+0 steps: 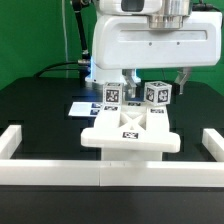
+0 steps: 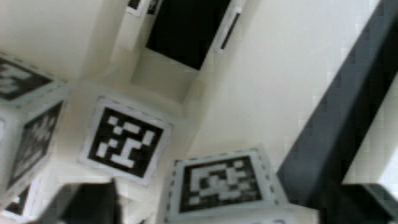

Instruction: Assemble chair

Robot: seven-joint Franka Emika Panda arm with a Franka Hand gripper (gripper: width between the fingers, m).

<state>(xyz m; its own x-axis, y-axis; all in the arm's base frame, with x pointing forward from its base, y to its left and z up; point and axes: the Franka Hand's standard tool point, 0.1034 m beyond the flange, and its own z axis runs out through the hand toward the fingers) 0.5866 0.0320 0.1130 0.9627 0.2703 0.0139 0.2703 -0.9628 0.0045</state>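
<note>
— How is the arm posed?
— Its big white housing (image 1: 150, 45) hangs low over the middle of the black table (image 1: 40, 105), wrist pointing down. The gripper (image 1: 128, 76) sits open around a tagged upright block (image 1: 112, 94).
— Is the hand closed on anything?
— No; the fingers stand open on either side of the block, and the wrist view shows only blurred tagged faces (image 2: 121, 138).
— Where is the chair?
— The white slab (image 1: 130, 133) lies flat near the table's front edge, against the low white border rail (image 1: 110, 172). Two tagged blocks stand at its rear, the second (image 1: 156, 93) beside the first.
— Any readable writing?
— Only black-and-white square tags; no letters.
</note>
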